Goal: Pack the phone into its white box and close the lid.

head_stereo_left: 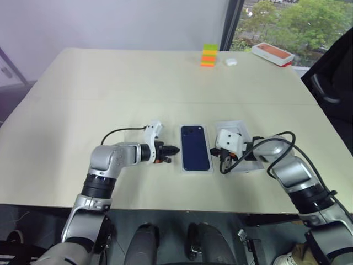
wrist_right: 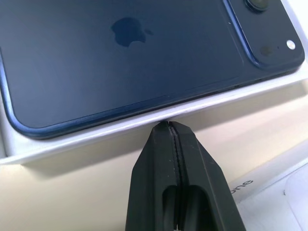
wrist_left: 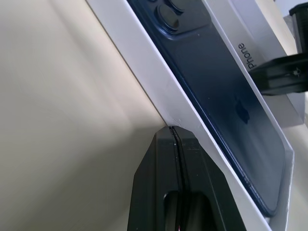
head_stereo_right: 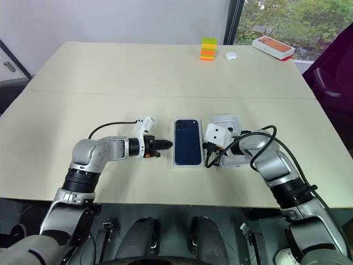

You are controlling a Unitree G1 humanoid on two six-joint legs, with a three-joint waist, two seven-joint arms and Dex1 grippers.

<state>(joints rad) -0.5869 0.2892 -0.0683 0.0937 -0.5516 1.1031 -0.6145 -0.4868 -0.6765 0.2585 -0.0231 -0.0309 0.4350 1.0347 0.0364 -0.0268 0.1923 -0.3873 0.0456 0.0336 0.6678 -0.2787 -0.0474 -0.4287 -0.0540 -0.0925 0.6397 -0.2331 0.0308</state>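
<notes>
Left eye view: a slim dark navy-blue phone, camera cluster at its far corner, lies face down in a shallow white cardboard box near the front edge of the beige desk. Left gripper, black fingers pressed together and empty, sits just left of the box; the right gripper is just right of it. A white cardboard lid lies right of the box, partly under the right arm. Far beyond the box: a striped green-and-orange block, a small white case, an orange-topped box.

Left wrist view: closed fingers meet the box's long white wall.

Right wrist view: closed fingers, holding nothing, touch the box's opposite wall; the phone fills the tray.
</notes>
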